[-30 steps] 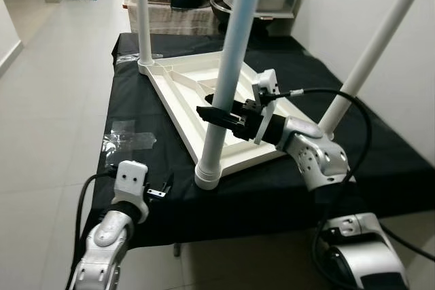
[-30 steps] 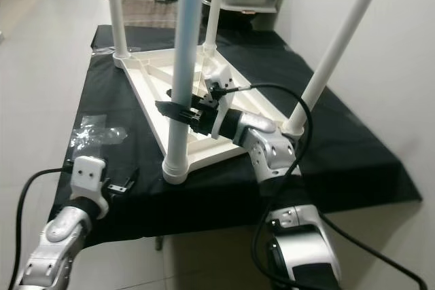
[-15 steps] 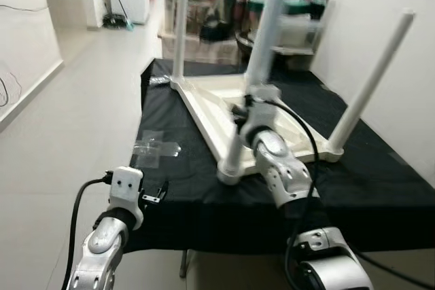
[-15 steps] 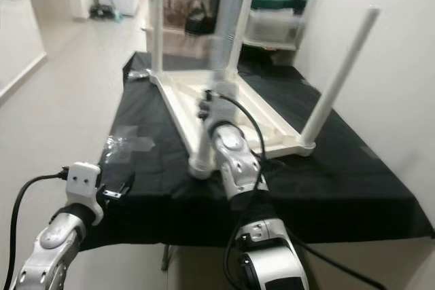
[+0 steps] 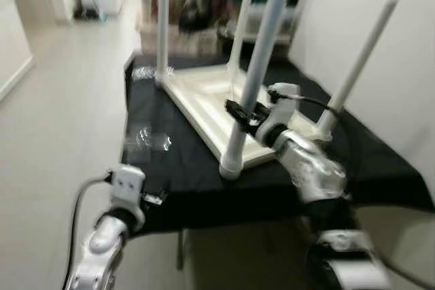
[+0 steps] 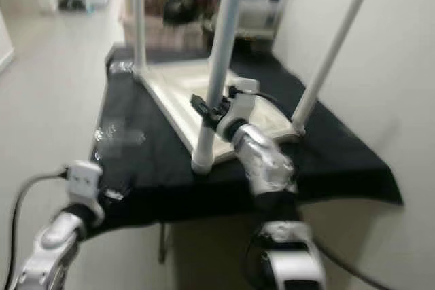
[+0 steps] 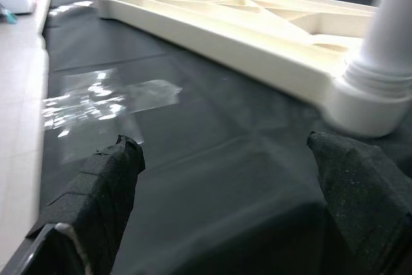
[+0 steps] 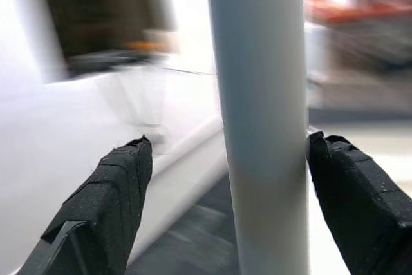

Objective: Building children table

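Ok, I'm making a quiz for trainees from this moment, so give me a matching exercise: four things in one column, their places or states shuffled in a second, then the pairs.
Things:
1. right gripper
2. left gripper
3. tabletop
4. plastic wrap

Places or states:
A. lies flat on the black cloth, left of the tabletop
B. upside down on the cloth, legs pointing up
C. open, around the nearest leg
D. open, low at the cloth's near edge, holding nothing

Pairs: 1-C, 2-D, 3-B, 4-A

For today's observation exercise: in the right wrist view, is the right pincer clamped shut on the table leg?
No. The leg stands between open fingers, with a clear gap on one side.
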{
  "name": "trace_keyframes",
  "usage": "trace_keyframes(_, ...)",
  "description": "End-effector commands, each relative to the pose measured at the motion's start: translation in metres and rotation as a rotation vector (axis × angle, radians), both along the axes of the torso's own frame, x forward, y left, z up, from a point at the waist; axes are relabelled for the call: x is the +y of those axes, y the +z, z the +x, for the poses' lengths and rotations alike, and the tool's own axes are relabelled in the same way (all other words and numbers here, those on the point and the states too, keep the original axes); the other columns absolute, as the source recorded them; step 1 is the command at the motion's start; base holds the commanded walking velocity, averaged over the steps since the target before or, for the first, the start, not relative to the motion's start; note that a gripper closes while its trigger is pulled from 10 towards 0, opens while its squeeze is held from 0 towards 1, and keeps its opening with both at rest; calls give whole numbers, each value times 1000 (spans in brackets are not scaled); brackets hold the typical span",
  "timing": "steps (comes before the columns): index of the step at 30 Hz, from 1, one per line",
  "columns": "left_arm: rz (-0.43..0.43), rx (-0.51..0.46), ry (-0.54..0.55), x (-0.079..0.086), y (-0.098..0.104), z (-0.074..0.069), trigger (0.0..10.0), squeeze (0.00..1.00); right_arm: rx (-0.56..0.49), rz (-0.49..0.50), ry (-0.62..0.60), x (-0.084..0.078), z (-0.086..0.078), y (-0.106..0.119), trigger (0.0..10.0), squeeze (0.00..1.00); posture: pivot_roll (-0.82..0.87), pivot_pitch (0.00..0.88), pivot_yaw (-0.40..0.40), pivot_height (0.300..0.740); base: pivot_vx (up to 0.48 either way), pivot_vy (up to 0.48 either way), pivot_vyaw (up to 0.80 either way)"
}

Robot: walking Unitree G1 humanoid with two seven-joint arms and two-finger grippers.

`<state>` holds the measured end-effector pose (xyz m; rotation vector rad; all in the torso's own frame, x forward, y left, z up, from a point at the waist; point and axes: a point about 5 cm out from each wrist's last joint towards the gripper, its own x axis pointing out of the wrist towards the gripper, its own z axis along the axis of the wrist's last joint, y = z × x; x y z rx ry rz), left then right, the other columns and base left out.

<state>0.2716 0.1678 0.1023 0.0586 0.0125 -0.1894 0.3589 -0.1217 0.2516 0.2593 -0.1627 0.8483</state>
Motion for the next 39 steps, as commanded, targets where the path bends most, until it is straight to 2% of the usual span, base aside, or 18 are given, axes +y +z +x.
trace_keyframes(1,5,5,-10,-1,-2,1,10000,0,-67,6,166,15,-9,7,10000,0,35,0,-144,740,0,0,0)
trace_keyframes(3,6,1,-9,-2,-1,2,10000,0,-105,-112,164,26,4,-1,10000,0,44,0,-150,740,0,0,0)
trace_keyframes(7,7,0,-8,-2,-1,2,10000,0,-108,-147,155,29,7,-4,10000,0,44,0,-150,740,0,0,0)
trace_keyframes(11,9,-1,-2,-1,-1,1,10000,0,-46,-215,129,45,17,-19,10000,0,71,0,-168,740,0,0,0)
trace_keyframes(12,10,-1,2,0,-1,0,10000,0,-12,-279,105,54,20,-30,10000,0,72,0,-170,740,0,0,0)
trace_keyframes(13,10,-1,2,0,-1,0,10000,0,-12,-279,105,54,20,-30,10000,0,72,0,-170,740,0,0,0)
trace_keyframes(15,11,0,7,1,-1,-2,10000,0,28,-369,47,56,26,-43,10000,0,72,0,-173,740,0,0,0)
trace_keyframes(19,10,2,9,2,-2,-2,10000,0,38,-323,49,47,29,-40,10000,0,66,0,-170,740,0,0,0)
trace_keyframes(20,9,3,7,1,-2,-2,10000,0,36,-277,91,44,28,-37,0,0,62,0,-168,740,0,0,0)
trace_keyframes(28,5,3,0,-2,-3,-2,10000,0,21,-254,129,39,29,-34,0,0,58,0,-168,740,0,0,0)
trace_keyframes(30,3,4,-2,-2,-3,-2,10000,0,91,-274,-63,35,38,-43,0,0,57,0,-166,740,0,0,0)
trace_keyframes(32,3,4,-2,-2,-3,-2,10000,0,91,-274,-63,35,38,-43,0,0,57,0,-166,740,0,0,0)
trace_keyframes(33,3,5,-2,-2,-3,-2,10000,0,123,-280,-141,34,41,-47,0,0,57,0,-166,740,0,0,0)
trace_keyframes(35,3,6,-2,-2,-4,-3,10000,0,323,-306,-677,10,48,-71,0,0,55,0,-163,740,0,0,0)
trace_keyframes(36,3,6,-2,-2,-4,-3,10000,0,323,-306,-677,10,48,-71,0,0,55,0,-163,740,0,0,0)
trace_keyframes(37,3,6,-2,-2,-3,-3,10000,0,397,-307,-866,3,43,-82,0,0,51,0,-158,740,0,0,0)
trace_keyframes(38,3,6,-2,-2,-3,-3,10000,0,397,-307,-866,3,43,-82,0,0,51,0,-158,740,0,0,0)
trace_keyframes(39,2,6,-3,-3,-3,-3,10000,0,417,-303,-1005,4,35,-88,0,0,49,0,-154,740,0,0,0)
